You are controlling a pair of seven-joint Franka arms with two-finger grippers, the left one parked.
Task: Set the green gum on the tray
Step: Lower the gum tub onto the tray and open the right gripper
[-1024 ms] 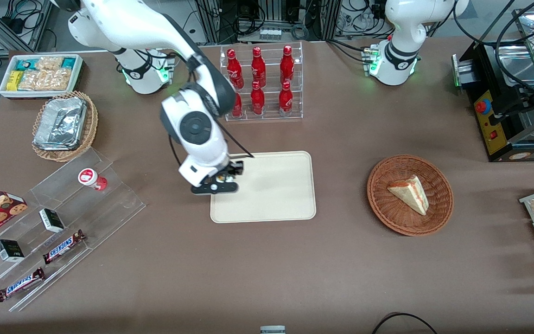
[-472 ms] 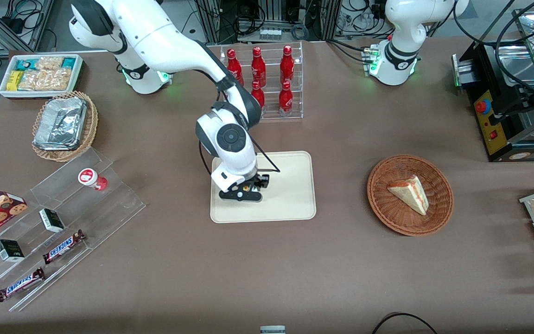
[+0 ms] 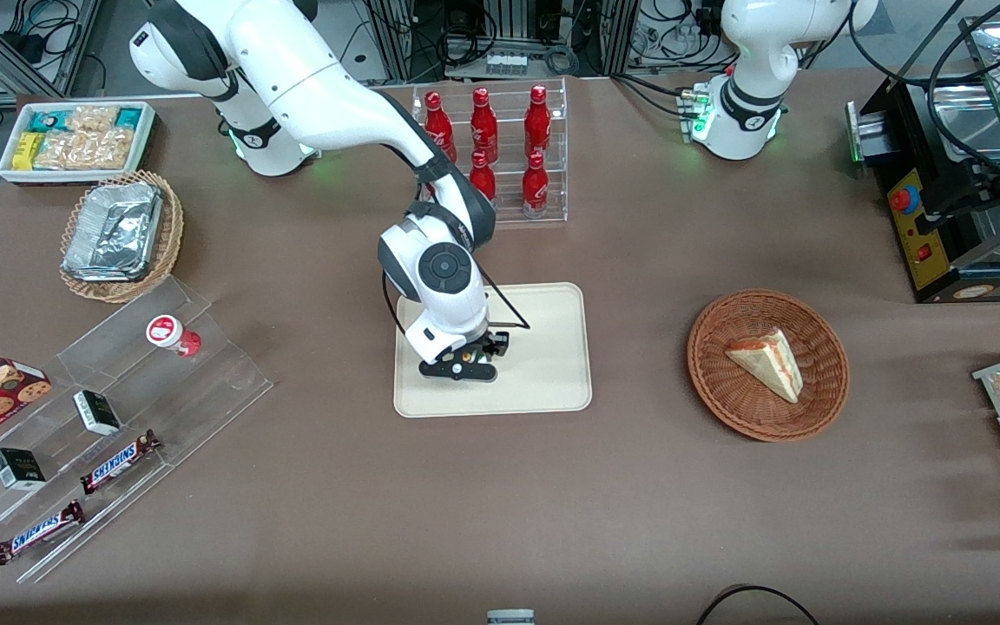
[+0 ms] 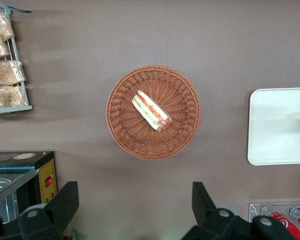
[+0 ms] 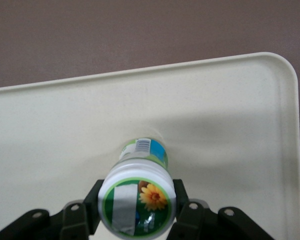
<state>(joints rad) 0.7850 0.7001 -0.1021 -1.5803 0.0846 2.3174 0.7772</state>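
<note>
The green gum [image 5: 137, 197] is a small white canister with a green-rimmed lid bearing an orange flower. My right gripper [image 5: 137, 207] is shut on the green gum, a black finger on each side of its lid. The canister's base touches or nearly touches the cream-beige tray [image 5: 230, 130]. In the front view the gripper [image 3: 463, 358] is low over the tray [image 3: 543, 347], over the part of it toward the working arm's end. A bit of the gum [image 3: 465, 353] shows between the fingers there. The tray's edge [image 4: 275, 125] shows in the left wrist view.
A round wicker basket [image 3: 821, 347] with a sandwich wedge lies toward the parked arm's end. A clear rack of red bottles [image 3: 490, 156] stands farther from the camera than the tray. A red-lidded canister [image 3: 172, 334] and snack bars sit on clear steps [image 3: 205, 382] toward the working arm's end.
The gripper has carried the gum from the tray's working-arm edge to over the tray and lowered it there. Over the last half second it shifted only slightly.
</note>
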